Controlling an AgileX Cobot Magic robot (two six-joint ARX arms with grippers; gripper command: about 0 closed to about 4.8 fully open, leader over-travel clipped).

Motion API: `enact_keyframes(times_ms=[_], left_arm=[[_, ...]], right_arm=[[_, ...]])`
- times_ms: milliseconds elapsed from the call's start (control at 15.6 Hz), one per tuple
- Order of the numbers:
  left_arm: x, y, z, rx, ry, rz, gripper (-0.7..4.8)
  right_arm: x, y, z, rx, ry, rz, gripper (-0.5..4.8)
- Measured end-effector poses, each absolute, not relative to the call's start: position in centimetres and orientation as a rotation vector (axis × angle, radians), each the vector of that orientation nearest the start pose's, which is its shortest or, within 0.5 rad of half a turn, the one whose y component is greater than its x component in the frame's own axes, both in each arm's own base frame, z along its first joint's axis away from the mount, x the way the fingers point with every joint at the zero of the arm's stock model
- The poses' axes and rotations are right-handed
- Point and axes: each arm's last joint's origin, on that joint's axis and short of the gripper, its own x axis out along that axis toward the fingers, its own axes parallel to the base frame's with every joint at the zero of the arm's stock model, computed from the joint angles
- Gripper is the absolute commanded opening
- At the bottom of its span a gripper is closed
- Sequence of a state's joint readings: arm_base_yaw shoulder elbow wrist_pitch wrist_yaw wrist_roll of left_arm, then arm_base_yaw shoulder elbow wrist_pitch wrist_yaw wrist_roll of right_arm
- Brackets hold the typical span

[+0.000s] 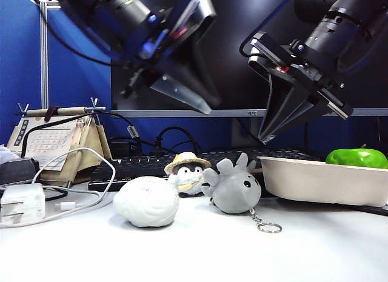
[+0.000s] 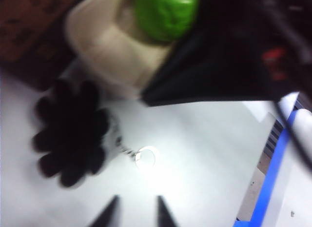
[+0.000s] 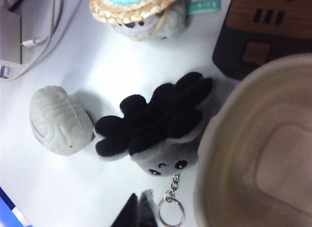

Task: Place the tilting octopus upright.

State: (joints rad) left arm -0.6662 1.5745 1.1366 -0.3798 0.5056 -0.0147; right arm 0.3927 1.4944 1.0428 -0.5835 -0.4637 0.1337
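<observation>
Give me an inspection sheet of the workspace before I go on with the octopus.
Surface: white table, bare toward the front.
Job's things: octopus upended, dark tentacles up, keyring lying on the table.
Clutter: brain-shaped lump, straw-hatted penguin, beige tray holding a green object.
Grippers: left gripper raised, fingers slightly apart, empty; right gripper raised above the octopus, shut, empty.
Cables: white cable and adapter at the left.
Surroundings: keyboard, monitor, desk calendar, blue partition.
</observation>
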Motion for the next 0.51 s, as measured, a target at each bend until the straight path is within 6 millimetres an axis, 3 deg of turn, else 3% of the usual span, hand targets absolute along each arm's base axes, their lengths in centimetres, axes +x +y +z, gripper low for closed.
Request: enact_keyframes(times_ms=[192, 385, 513], left_arm=[[25.1, -22.3, 24.5, 0.088, 0.879, -1.069, 1.08], [25.5, -22.5, 22.4, 0.128, 0.963, -1.001, 1.17], [25.9, -22.8, 20.9, 0.138, 1.016, -0.989, 1.64]], right_arm=[[26.7, 12.5, 23.4, 0.151, 1.112, 0.705, 0.00], [26.8, 12.5, 23.4, 0.151, 1.104, 0.707, 0.00], [26.8, 12.5, 23.4, 0.152, 1.103, 0.708, 0.00]])
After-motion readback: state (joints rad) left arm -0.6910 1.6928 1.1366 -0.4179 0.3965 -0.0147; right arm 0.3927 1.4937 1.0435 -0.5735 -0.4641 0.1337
